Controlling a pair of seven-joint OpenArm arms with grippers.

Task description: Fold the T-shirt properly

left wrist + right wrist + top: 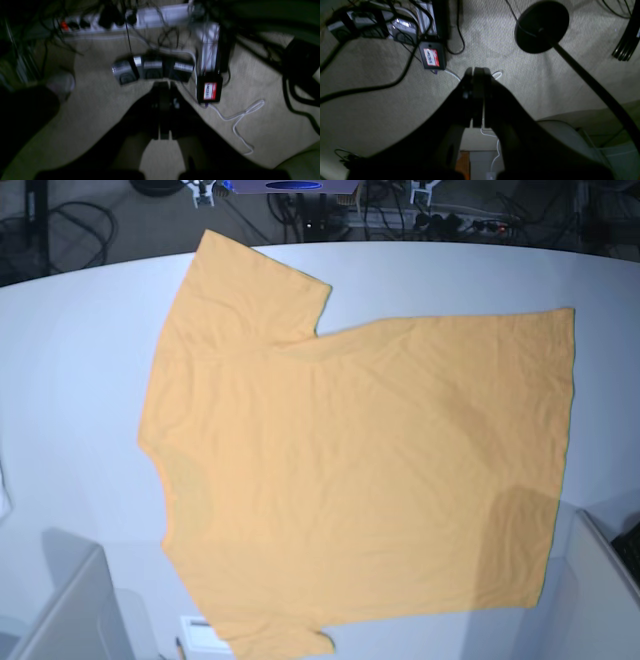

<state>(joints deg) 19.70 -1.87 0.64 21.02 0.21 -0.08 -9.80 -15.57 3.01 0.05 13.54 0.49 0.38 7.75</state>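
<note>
Both grippers, the left gripper and the right gripper, are seen closed and empty above carpet, while the T-shirt is spread flat on the table.

The T-shirt runs off the base view's bottom edge, and the left wrist view is blurred.

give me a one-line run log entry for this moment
stage: pre-fold | T-shirt: spread flat on table, unfolded | left gripper: shut, empty, off table | right gripper: shut, empty, off table
</note>
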